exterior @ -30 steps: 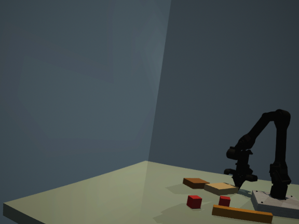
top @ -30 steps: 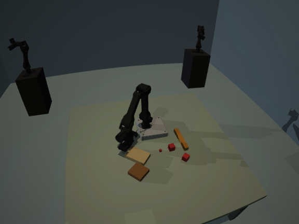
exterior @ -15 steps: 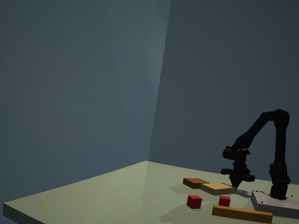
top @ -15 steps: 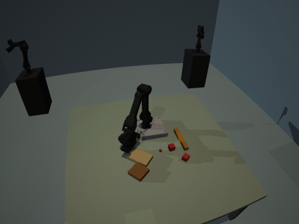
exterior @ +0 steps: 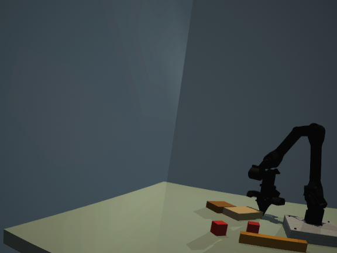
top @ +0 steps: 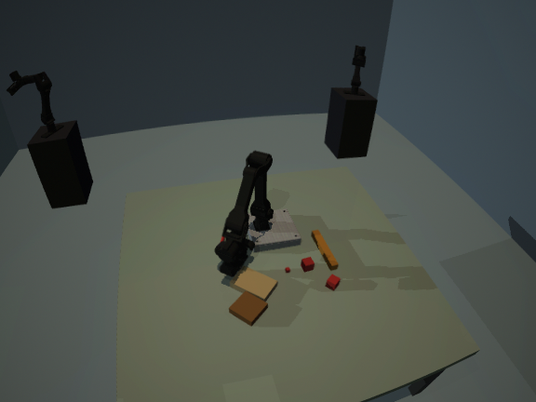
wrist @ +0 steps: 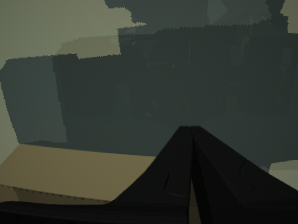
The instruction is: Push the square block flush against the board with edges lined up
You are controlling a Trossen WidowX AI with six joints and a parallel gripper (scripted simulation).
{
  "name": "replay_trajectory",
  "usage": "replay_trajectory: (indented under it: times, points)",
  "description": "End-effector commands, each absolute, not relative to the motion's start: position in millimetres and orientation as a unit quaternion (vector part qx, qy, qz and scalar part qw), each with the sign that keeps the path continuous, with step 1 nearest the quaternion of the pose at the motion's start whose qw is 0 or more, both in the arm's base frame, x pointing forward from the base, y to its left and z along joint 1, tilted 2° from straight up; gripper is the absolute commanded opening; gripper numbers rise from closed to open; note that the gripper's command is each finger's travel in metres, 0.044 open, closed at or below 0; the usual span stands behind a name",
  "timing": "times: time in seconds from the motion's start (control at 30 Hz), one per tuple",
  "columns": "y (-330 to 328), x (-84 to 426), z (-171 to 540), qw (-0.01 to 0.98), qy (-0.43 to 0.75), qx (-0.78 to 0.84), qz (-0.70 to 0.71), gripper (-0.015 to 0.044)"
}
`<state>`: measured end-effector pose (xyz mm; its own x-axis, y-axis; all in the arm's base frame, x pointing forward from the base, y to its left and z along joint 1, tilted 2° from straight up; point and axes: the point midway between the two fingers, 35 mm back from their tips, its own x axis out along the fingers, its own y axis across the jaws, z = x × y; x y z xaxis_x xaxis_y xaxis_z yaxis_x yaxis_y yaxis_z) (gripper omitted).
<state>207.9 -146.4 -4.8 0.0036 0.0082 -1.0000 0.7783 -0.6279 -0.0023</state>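
The tan board (top: 256,284) (exterior: 244,211) (wrist: 75,169) lies flat in front of the arm. The brown square block (top: 247,308) (exterior: 220,204) lies flat on the board's far side from the arm base. It is turned at an angle to the board, one corner close to the board's long side; whether they touch I cannot tell. My gripper (top: 230,271) (exterior: 262,214) (wrist: 188,135) is shut and empty, pointing down low beside the board's end nearest the arm. Contact with the board is not clear. The block is not visible in the wrist view.
Two red cubes (top: 307,264) (top: 333,282) (exterior: 253,226) (exterior: 219,228) and a small red piece (top: 288,270) lie right of the board in the top view. An orange bar (top: 326,251) (exterior: 273,241) lies beyond them. The arm's base plate (top: 284,228) is behind.
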Motion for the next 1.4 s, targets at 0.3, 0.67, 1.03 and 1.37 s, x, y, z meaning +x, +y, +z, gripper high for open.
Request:
replay_trajectory:
  times: [0.3, 0.67, 1.03, 1.37]
  points:
    - [-162, 197, -5, 0.302, 0.308, 0.641, -0.635, 0.0]
    - [-176, 185, -6, 0.302, 0.308, 0.64, -0.635, 0.0]
    - [-180, 181, 46, 0.302, 0.308, 0.64, -0.636, 0.0]
    - [-179, 182, 50, 0.34, 0.346, 0.621, -0.616, 0.0]
